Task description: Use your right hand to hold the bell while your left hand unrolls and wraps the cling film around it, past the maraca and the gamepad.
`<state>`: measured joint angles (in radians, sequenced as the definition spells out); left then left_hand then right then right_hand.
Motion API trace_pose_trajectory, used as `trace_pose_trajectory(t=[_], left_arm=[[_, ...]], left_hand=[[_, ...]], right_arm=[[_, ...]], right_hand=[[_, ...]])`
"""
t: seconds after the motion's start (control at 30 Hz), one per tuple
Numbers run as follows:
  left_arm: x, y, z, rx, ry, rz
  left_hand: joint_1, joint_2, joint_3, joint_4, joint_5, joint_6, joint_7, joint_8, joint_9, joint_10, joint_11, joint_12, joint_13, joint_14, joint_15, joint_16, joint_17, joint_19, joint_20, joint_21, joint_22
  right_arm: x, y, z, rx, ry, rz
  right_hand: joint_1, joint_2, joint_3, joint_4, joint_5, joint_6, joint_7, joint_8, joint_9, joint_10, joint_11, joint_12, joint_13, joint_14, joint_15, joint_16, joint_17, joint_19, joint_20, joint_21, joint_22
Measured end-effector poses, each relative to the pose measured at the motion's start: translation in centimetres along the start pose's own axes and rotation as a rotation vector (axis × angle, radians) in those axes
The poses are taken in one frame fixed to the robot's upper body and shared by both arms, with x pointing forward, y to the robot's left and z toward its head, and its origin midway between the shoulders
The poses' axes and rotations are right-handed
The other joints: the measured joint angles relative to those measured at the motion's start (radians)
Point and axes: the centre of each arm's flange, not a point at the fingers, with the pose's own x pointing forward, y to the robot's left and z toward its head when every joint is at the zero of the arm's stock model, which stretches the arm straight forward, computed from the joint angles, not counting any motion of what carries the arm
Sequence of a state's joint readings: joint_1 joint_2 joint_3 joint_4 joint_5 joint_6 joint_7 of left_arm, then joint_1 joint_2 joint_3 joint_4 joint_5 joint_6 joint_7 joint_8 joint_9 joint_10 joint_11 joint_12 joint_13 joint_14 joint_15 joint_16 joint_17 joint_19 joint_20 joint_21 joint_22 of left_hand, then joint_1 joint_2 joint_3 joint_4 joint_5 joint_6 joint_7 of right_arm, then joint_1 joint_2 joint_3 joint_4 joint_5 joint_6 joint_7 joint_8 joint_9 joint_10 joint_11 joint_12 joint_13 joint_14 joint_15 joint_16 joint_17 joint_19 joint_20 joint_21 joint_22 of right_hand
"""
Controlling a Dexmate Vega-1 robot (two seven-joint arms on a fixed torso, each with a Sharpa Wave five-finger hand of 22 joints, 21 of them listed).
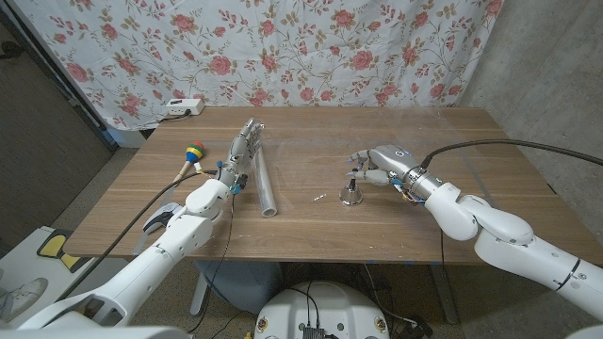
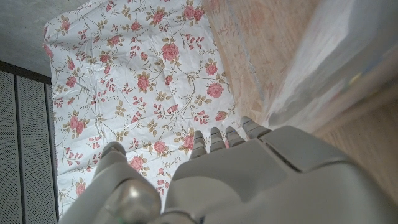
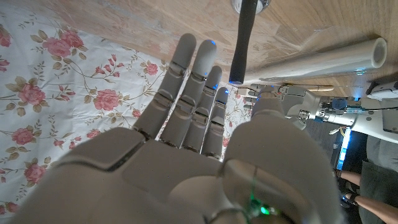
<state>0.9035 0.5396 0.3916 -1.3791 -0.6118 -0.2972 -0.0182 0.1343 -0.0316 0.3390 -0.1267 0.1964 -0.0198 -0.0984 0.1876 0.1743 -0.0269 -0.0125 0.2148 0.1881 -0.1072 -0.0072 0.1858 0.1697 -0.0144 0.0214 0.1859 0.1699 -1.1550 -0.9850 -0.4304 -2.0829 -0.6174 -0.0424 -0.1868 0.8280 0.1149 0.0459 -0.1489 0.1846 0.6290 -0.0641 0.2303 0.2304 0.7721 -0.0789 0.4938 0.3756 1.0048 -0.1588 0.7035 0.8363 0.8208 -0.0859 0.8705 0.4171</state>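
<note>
A small silver bell [image 1: 351, 194] with a black handle [image 3: 242, 43] stands upright at the table's middle. My right hand [image 1: 377, 162] hovers just right of and above it, fingers [image 3: 193, 81] bent beside the handle, holding nothing. The cling film roll [image 1: 264, 184] lies lengthwise left of the bell, also seen as a pale tube [image 3: 323, 59] and, blurred, as a close roll [image 2: 336, 62]. My left hand [image 1: 242, 153] stretches along the roll's far left side with its fingers [image 2: 224, 135] extended; contact cannot be told. A colourful maraca [image 1: 193, 153] lies further left.
A pale gamepad [image 1: 162, 218] sits near the front left edge, partly hidden by my left arm. A white power strip [image 1: 182, 106] lies at the back left corner. Small white scraps [image 1: 320, 197] lie between roll and bell. A floral curtain hangs behind the table.
</note>
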Motion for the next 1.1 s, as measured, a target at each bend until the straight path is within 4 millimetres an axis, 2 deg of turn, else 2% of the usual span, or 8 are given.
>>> trace_pose_trajectory(t=[0.33, 0.83, 1.0, 1.1], left_arm=[[-0.3, -0.1, 0.1, 0.000, -0.003, 0.000], [-0.3, -0.3, 0.1, -0.001, 0.006, -0.002], [-0.3, -0.4, 0.0, -0.001, 0.008, -0.003], [-0.4, -0.4, 0.0, -0.001, 0.009, -0.004]], left_hand=[[0.000, 0.000, -0.004, -0.004, 0.000, 0.000, 0.000, 0.000, 0.000, 0.006, 0.006, 0.000, 0.000, 0.000, 0.000, 0.000, 0.000, 0.000, 0.000, 0.000, 0.000], [0.000, 0.000, -0.004, -0.004, 0.000, 0.000, 0.000, 0.000, 0.000, 0.006, 0.005, 0.000, 0.000, 0.000, 0.000, 0.000, 0.000, 0.000, 0.000, 0.000, 0.000], [0.000, 0.000, -0.004, -0.004, 0.000, 0.000, 0.000, 0.000, 0.000, 0.010, 0.001, 0.000, 0.000, 0.000, 0.000, 0.000, 0.000, 0.000, 0.000, 0.000, 0.000], [0.000, 0.000, -0.004, -0.004, 0.000, 0.000, 0.000, 0.000, 0.000, 0.011, 0.000, 0.000, 0.000, 0.000, 0.000, 0.000, 0.000, 0.000, 0.000, 0.000, 0.000]], right_arm=[[0.0, 0.4, 0.1, -0.013, 0.006, 0.016], [0.1, 0.9, 0.2, -0.035, 0.009, 0.032], [0.1, 1.2, 0.2, -0.036, 0.011, 0.038], [0.2, 1.3, 0.1, -0.035, 0.012, 0.040]], right_hand=[[0.008, 0.000, 0.001, -0.001, 0.000, 0.002, -0.002, -0.005, 0.000, -0.003, 0.000, 0.006, 0.008, 0.000, 0.000, -0.015, 0.009, -0.007, 0.000, 0.007, -0.005], [0.044, 0.018, 0.028, -0.008, 0.000, 0.030, -0.020, -0.005, 0.005, 0.015, -0.011, 0.032, 0.020, 0.007, -0.003, -0.034, 0.028, -0.022, -0.007, 0.029, -0.009], [0.051, 0.017, 0.033, -0.003, 0.000, 0.039, -0.021, -0.005, 0.005, 0.024, -0.020, 0.041, 0.023, 0.015, -0.004, -0.042, 0.032, -0.025, -0.007, 0.036, -0.006], [0.051, 0.017, 0.036, 0.000, 0.000, 0.039, -0.021, -0.005, 0.009, 0.028, -0.016, 0.047, 0.027, 0.015, -0.004, -0.042, 0.037, -0.025, -0.007, 0.039, -0.006]])
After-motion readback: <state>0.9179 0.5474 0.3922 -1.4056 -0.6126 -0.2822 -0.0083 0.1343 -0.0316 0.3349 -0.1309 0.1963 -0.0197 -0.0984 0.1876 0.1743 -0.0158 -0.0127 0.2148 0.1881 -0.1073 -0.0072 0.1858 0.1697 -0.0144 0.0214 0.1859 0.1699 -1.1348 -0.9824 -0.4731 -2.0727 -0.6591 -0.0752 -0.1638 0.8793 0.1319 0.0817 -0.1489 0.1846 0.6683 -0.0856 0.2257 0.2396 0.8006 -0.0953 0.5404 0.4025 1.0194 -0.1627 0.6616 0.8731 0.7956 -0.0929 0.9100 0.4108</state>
